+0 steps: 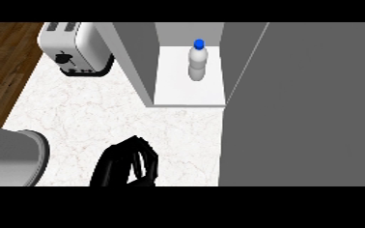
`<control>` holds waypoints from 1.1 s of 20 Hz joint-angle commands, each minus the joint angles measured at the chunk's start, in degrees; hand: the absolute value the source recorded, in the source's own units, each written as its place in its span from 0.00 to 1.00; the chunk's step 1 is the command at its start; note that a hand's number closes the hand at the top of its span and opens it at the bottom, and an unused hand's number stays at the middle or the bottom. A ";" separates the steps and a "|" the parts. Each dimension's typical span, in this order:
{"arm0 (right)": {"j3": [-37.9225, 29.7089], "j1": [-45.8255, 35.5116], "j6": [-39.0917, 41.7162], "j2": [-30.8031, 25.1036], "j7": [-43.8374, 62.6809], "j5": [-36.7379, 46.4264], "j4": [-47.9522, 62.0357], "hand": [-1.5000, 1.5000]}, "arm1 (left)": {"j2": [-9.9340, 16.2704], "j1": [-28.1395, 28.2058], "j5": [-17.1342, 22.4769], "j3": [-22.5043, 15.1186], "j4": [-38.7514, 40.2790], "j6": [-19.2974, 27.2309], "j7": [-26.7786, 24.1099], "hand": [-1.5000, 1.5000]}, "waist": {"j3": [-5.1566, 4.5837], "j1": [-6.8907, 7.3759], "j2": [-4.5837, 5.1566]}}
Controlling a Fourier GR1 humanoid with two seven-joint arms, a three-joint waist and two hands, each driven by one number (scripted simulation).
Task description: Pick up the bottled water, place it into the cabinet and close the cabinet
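The bottled water [197,64], clear with a blue cap, stands upright on the white floor of the open cabinet [187,94], toward its back right. The cabinet's grey door [299,106] is swung out toward me and fills the right side of the view. My left hand [127,163] shows at the lower edge, left of the door and well in front of the cabinet. Its fingers are relaxed, it holds nothing, and it touches neither the bottle nor the door. My right hand does not show anywhere.
A silver toaster [75,48] stands at the back left of the marble counter [92,106], beside the cabinet's left wall. A rounded grey shape [21,157] sits at the lower left edge. Wooden floor lies beyond the counter's left edge.
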 commanded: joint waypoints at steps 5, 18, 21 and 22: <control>4.31 1.85 3.63 -1.19 4.20 5.77 -15.18 1.00 | 9.12 6.12 2.41 5.26 -6.35 -4.30 -1.09 1.00 | -0.11 -0.19 -0.06; 11.80 1.06 6.50 -1.12 5.27 7.78 -19.21 1.00 | 21.77 15.18 14.32 21.50 -13.30 -13.21 -2.52 0.00 | -0.52 -0.32 -0.68; 14.29 -1.37 6.21 -1.69 6.32 8.62 -18.85 1.00 | 24.53 18.13 15.06 23.22 -14.44 -15.54 -3.09 0.00 | -0.64 0.91 -0.94; 15.29 -3.21 6.16 -2.62 7.10 9.02 -18.90 1.00 | 24.45 17.69 14.98 23.34 -14.71 -15.51 -3.10 0.00 | -0.76 1.27 -0.85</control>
